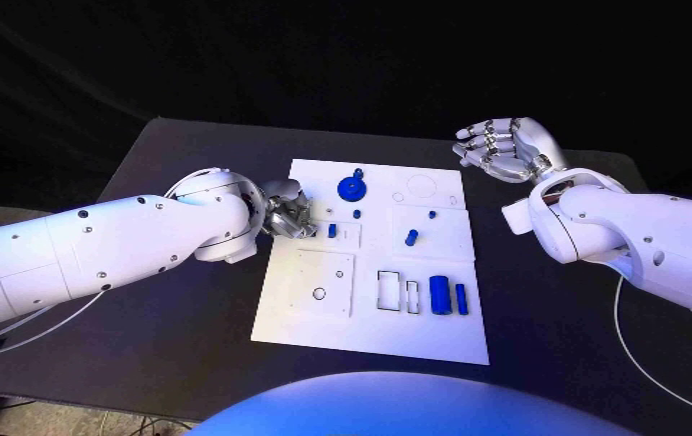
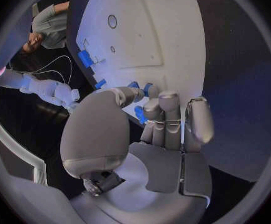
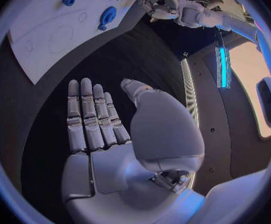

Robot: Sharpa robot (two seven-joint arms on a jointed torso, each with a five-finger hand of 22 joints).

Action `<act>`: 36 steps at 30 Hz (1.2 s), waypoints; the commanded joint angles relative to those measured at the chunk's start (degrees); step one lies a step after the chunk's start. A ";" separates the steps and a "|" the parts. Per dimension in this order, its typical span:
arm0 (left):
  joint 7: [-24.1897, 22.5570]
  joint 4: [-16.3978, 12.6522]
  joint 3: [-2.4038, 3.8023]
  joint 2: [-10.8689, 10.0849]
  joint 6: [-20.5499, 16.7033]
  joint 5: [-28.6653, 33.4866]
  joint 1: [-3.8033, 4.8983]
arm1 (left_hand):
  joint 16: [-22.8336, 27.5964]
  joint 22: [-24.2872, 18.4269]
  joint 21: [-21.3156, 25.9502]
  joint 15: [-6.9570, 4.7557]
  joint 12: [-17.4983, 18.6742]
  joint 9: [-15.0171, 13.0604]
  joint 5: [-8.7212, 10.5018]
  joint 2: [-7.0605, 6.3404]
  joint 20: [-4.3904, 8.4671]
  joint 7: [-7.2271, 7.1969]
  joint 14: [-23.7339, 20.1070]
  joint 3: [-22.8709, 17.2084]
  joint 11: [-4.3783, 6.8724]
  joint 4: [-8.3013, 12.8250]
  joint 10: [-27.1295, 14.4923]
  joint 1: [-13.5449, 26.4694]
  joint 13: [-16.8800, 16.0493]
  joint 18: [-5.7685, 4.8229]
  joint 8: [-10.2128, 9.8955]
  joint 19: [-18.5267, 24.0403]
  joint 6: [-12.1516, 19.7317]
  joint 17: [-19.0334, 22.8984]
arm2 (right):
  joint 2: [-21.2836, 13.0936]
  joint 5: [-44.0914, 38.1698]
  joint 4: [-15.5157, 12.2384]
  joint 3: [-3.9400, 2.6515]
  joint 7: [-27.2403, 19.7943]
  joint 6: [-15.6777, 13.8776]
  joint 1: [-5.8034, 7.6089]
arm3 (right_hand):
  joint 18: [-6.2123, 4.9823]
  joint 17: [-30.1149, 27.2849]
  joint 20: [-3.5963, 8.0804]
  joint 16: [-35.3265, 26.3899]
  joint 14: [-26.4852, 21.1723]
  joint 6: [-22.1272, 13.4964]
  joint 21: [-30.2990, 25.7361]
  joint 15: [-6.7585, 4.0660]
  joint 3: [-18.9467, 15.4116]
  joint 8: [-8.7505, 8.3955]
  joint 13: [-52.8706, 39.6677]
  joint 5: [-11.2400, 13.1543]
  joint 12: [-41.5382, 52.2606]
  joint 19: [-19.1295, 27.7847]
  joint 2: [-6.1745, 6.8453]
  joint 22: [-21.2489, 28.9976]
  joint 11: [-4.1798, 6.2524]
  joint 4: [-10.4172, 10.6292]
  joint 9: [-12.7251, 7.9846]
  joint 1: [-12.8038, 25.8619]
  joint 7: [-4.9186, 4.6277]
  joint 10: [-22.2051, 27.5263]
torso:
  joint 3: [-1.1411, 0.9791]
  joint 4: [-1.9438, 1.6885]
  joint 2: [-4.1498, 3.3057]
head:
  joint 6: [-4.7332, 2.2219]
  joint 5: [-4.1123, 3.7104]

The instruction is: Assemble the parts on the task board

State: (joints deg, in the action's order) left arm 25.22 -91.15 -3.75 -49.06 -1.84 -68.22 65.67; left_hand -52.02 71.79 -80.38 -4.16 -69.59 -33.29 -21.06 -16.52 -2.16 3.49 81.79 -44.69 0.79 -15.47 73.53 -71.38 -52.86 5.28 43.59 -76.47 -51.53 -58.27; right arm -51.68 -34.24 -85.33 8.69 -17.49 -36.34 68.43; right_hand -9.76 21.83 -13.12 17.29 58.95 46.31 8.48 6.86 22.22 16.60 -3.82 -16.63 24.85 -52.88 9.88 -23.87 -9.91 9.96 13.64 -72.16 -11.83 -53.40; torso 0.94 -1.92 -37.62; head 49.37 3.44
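Note:
The white task board (image 1: 372, 328) lies mid-table. At its left edge my left hand (image 1: 289, 211) has its fingers curled, and in the left wrist view a small blue part (image 2: 140, 114) lies on the board past the thumb and fingers of that empty hand (image 2: 163, 119). Another small blue part (image 1: 332, 229) stands on the board below those fingertips. A blue disc (image 1: 352, 189) sits at the far side, a short blue peg (image 1: 411, 237) in the middle, and two blue bars (image 1: 449, 297) near the right edge. My right hand (image 1: 505, 148) hovers flat and empty beyond the board's far right corner.
A raised square plate (image 1: 326, 281) with two round holes occupies the board's near left. Rectangular slots (image 1: 391, 291) lie beside the blue bars. In the right wrist view the board's corner (image 3: 48, 35) and the blue disc (image 3: 108, 16) lie ahead of the spread fingers (image 3: 88, 114).

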 commanded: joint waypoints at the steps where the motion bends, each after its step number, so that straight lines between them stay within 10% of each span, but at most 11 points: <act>1: -0.11 -0.19 -0.13 0.38 2.96 -0.45 -0.14 | -0.09 0.26 -0.34 -0.20 -0.54 0.14 -0.27 0.16 0.10 -0.09 0.12 -10.78 0.25 10.82 0.50 0.18 -0.49 -0.79 0.34 -0.32 -0.46 -0.09 | 0.03 -0.23 -0.05 -0.01 -0.55 0.55 -0.06 | -0.57 -0.06 -0.38 -0.40 0.00 0.16 -0.38 0.27 -0.37 -0.29 0.07 -0.40 -0.17 0.17 -0.05 0.10 -0.07 0.03 -0.09 0.59 -1.93 0.19 | 0.00 0.02 0.03 | 0.05 -0.02; 16: 0.40 0.45 -0.14 0.57 -0.49 0.12 -0.13 | -0.06 -0.24 -0.04 -0.03 0.43 0.87 0.26 0.63 -0.05 0.19 0.22 -10.07 0.02 9.93 0.13 1.62 1.03 -0.68 -0.47 0.18 0.22 -0.05 | 0.04 -0.02 0.02 -0.01 -0.57 0.57 -0.16 | -0.57 -0.06 -0.38 -0.40 0.00 0.16 -0.38 0.27 -0.37 -0.29 0.07 -0.40 -0.17 0.17 -0.05 0.10 -0.07 0.03 -0.09 0.59 -1.93 0.19 | -0.06 0.00 0.03 | -0.14 -0.15; 24: 0.95 0.83 -0.13 0.41 -2.14 1.42 -0.13 | -0.20 -0.67 0.68 0.27 0.39 2.83 0.18 0.16 -0.51 0.11 0.23 -3.11 -0.13 3.80 0.14 7.00 1.03 -0.64 -2.85 0.30 0.51 -0.19 | 0.03 0.01 0.04 -0.01 -0.57 0.56 -0.17 | -0.58 -0.05 -0.40 -0.47 0.03 0.14 -0.43 0.28 -0.40 -0.30 0.07 -0.43 -0.16 0.16 -0.07 0.17 -0.08 0.05 -0.10 0.61 -1.94 0.21 | 0.01 -0.04 0.01 | -0.29 -0.25; 36: 1.01 1.15 -0.12 0.26 -2.59 2.56 -0.12 | -0.25 -0.66 0.83 0.11 0.13 3.43 0.09 -0.19 -0.37 -0.22 0.23 0.85 0.09 1.13 0.22 9.04 0.63 -0.67 -2.97 0.07 -0.44 -0.23 | -0.02 0.07 0.01 -0.01 -0.61 0.58 -0.19 | -0.58 -0.05 -0.41 -0.54 0.02 0.11 -0.47 0.29 -0.44 -0.32 0.08 -0.45 -0.17 0.16 -0.07 0.23 -0.09 0.07 -0.12 0.65 -1.95 0.25 | 0.04 -0.07 0.00 | -0.22 -0.36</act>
State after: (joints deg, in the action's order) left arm 25.89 -90.00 -3.86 -48.83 -3.79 -66.65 65.59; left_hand -52.02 71.17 -79.87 -3.97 -69.21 -29.90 -20.87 -16.74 -2.47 3.17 81.98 -44.10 0.70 -14.29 73.61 -62.73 -52.17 5.28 40.91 -76.16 -51.64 -58.42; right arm -51.71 -33.99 -85.27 8.69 -17.53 -36.34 68.28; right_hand -9.76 21.83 -13.12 16.98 58.95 46.31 8.26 6.86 22.06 16.60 -3.82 -16.86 24.85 -52.88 9.88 -23.69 -9.91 10.12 13.59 -72.16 -11.83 -53.40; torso 0.96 -1.98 -37.62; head 49.10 3.08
